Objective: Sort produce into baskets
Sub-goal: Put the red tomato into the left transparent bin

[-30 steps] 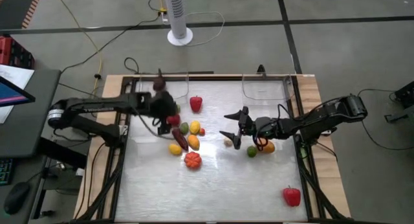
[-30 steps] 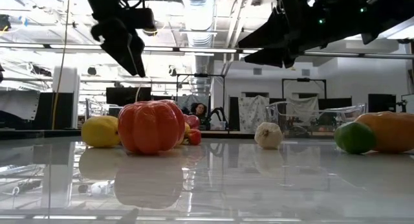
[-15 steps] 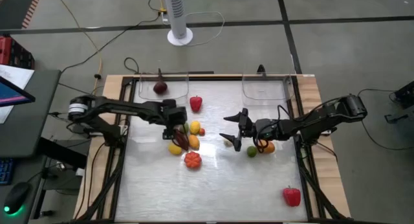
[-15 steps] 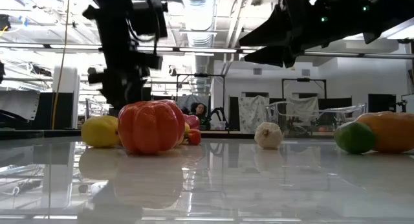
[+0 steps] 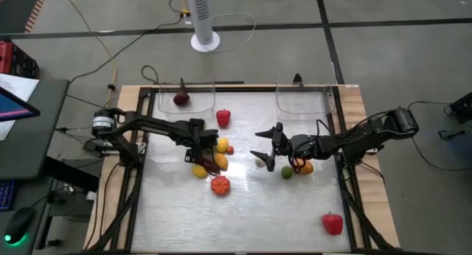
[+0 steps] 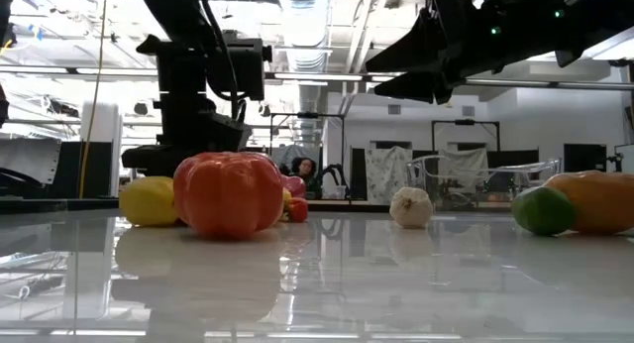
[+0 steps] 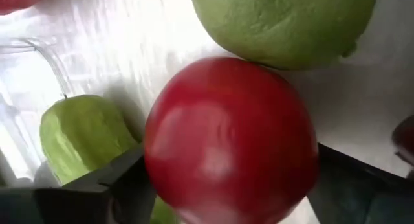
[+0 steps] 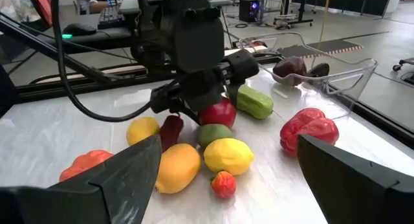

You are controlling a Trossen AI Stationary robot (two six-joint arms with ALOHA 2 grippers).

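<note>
Closes on a red ball (image 7: 229, 143) with the left gripper (image 5: 203, 144), down in the middle of the pile. Not a firm hold yet, with one dark finger (image 7: 110, 185) at each side of the ball. Sits very tight there: a lime (image 7: 284, 23) touching the ball on one side, a green cucumber (image 7: 84, 136) just beside one finger, a lemon (image 8: 228, 156) close by too.

Waits with the right gripper (image 5: 265, 147), fingers spread wide and holding nothing, up above the table near the garlic (image 5: 259, 162).

Already has an eggplant (image 5: 181, 99) in the left basket (image 5: 199, 100). Nothing to see in the right basket (image 5: 302, 100). Plenty of work left, going by all the fruit out on the table.

What could go wrong:
- Could lose the ball on the way up. Round and shiny, so easy to pop out if held off its middle.
- Could knock the lime or the cucumber when lifting. Round things roll, maybe far across the smooth table.
- Could pinch the cucumber along with the ball, since one finger is right next to it.
- Could bump the basket wall when carrying the ball over, if not lifted high enough.
- Could put the ball in the wrong basket. Hard to tell from here which basket is for what.
</note>
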